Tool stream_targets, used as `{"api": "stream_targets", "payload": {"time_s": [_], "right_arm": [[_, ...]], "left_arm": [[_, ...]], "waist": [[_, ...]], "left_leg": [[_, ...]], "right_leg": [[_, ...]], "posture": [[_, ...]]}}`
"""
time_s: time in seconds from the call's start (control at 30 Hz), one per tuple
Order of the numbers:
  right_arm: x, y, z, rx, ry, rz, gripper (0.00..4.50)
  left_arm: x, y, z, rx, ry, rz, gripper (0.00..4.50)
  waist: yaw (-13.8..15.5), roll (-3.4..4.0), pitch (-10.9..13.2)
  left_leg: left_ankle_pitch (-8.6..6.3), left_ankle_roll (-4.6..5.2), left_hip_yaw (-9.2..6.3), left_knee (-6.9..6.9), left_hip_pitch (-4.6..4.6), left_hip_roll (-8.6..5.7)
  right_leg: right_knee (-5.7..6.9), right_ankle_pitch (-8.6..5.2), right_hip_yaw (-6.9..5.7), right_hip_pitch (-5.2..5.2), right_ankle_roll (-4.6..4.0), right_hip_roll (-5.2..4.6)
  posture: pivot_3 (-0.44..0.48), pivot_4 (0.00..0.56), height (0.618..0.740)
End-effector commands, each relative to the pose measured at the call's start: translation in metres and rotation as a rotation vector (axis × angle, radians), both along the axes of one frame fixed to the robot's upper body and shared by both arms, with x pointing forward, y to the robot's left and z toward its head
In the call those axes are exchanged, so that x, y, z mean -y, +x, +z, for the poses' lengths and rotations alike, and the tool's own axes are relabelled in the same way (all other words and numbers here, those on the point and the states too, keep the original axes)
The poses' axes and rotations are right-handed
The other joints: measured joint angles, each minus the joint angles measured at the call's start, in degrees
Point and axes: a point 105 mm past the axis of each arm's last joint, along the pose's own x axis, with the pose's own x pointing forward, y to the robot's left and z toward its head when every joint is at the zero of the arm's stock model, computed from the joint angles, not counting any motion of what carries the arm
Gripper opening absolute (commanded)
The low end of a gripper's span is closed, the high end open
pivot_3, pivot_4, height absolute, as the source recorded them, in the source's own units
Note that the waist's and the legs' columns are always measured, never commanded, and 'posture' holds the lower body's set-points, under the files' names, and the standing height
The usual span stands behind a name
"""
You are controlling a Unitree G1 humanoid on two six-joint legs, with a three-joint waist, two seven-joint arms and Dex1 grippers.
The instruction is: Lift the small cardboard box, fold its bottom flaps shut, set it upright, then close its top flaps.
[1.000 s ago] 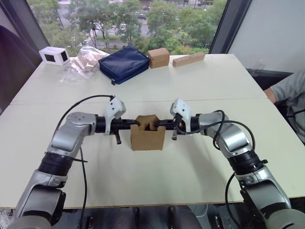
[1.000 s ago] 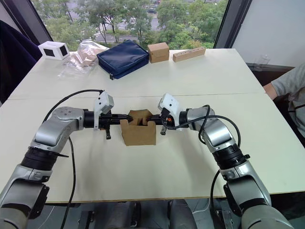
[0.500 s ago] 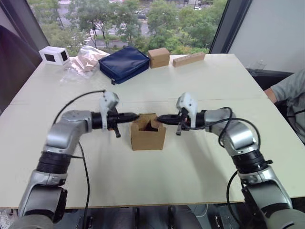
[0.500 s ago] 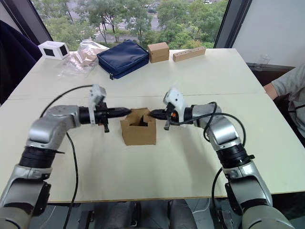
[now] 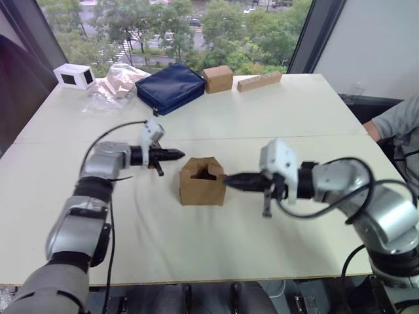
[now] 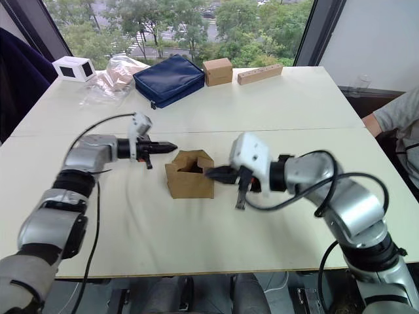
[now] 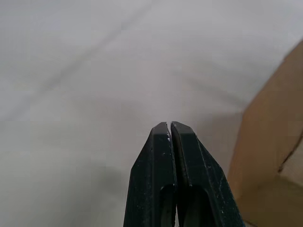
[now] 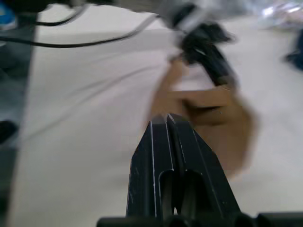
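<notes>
The small cardboard box (image 5: pixel 200 186) stands upright on the white table (image 5: pixel 275 124). Its top flaps (image 5: pixel 196 165) lean inward and leave a dark gap in the middle. The bottom flaps are hidden underneath it. My left gripper (image 5: pixel 181 155) is shut and empty, hovering a little to the left of the box's top rim without touching it. My right gripper (image 5: pixel 226 181) is shut too, its tip in the air above the box's right edge. The left wrist view shows shut fingers (image 7: pixel 161 142) beside the brown wall (image 7: pixel 270 142). The right wrist view shows shut fingers (image 8: pixel 158 142) pointing at the blurred box (image 8: pixel 208 116).
Along the far edge lie a navy bag (image 5: pixel 170 88), another cardboard box (image 5: pixel 218 78), a wooden block (image 5: pixel 259 81), a white box (image 5: pixel 73 76) and a crumpled plastic bag (image 5: pixel 114 85). A person's grey sleeve (image 5: pixel 399 121) shows at the right edge.
The left gripper has drawn back to the left, off the box top. The right arm has swung higher, its tip going from the top flaps to above the box's right edge. The box stayed.
</notes>
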Motion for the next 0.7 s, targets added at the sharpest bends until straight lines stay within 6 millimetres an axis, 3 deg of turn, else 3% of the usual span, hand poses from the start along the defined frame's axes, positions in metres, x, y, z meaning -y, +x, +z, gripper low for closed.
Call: {"api": "stream_targets", "payload": {"time_s": [0.03,0.37,0.7], "right_arm": [[-0.015,-0.005,0.003,0.046,0.010,0.001,0.00],[-0.030,0.025,-0.023,0.071,-0.078,-0.095,0.00],[-0.036,0.034,-0.030,0.070,-0.084,-0.076,0.00]], "left_arm": [[0.002,0.003,0.004,0.034,0.034,-0.043,0.06],[0.008,-0.006,-0.003,-0.016,0.013,-0.125,0.06],[0.008,-0.006,0.004,0.016,-0.013,-0.126,0.06]], "waist": [[-0.08,0.00,0.00],[0.16,-0.01,0.00],[0.09,-0.01,0.00]], "left_leg": [[0.00,0.00,-0.01,-0.02,0.00,0.02],[0.00,0.00,-0.04,-0.01,-0.02,-0.04],[0.00,0.00,-0.06,-0.01,-0.02,-0.03]], "right_leg": [[0.00,0.00,0.00,-0.02,0.00,0.02],[0.02,0.00,-0.01,-0.03,0.00,-0.02],[0.02,0.00,-0.02,-0.04,0.00,-0.01]], "posture": [[0.000,0.150,0.740],[0.000,0.150,0.740],[0.000,0.150,0.740]]}}
